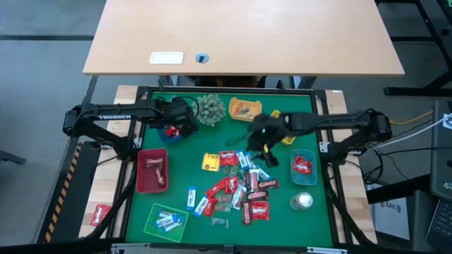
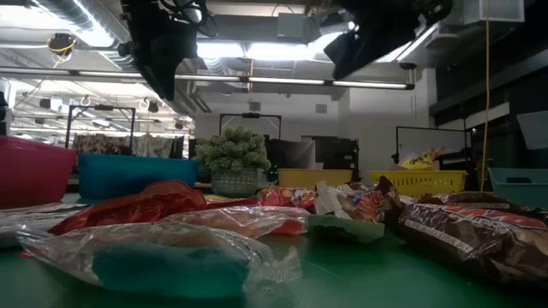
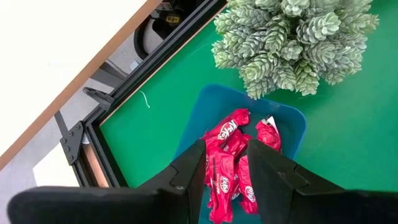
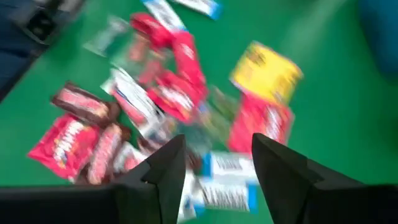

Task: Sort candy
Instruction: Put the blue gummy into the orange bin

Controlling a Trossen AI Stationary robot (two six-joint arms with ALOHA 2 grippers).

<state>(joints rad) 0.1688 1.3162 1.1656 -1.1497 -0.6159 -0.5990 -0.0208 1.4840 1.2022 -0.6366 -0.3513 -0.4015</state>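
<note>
The candy lies as a loose pile (image 1: 236,187) of red, blue-white and dark packets on the green mat, with a yellow packet (image 1: 210,162) beside it. My left gripper (image 1: 185,121) hangs open over a blue tray (image 3: 205,109) that holds red packets (image 3: 227,134); these show through the gap between its fingers (image 3: 227,146). My right gripper (image 1: 263,144) is open above the far side of the pile (image 4: 155,93), with nothing between its fingers (image 4: 217,146). More candy lies in a red tray (image 1: 152,169), a green tray (image 1: 166,220) and a light-blue tray (image 1: 302,167).
A spiky grey-green plant ball (image 1: 210,109) stands at the far edge beside the blue tray, and a yellow tray (image 1: 245,109) to its right. A silvery round thing (image 1: 304,201) sits near the right edge. One red packet (image 1: 100,213) lies outside the mat on the left.
</note>
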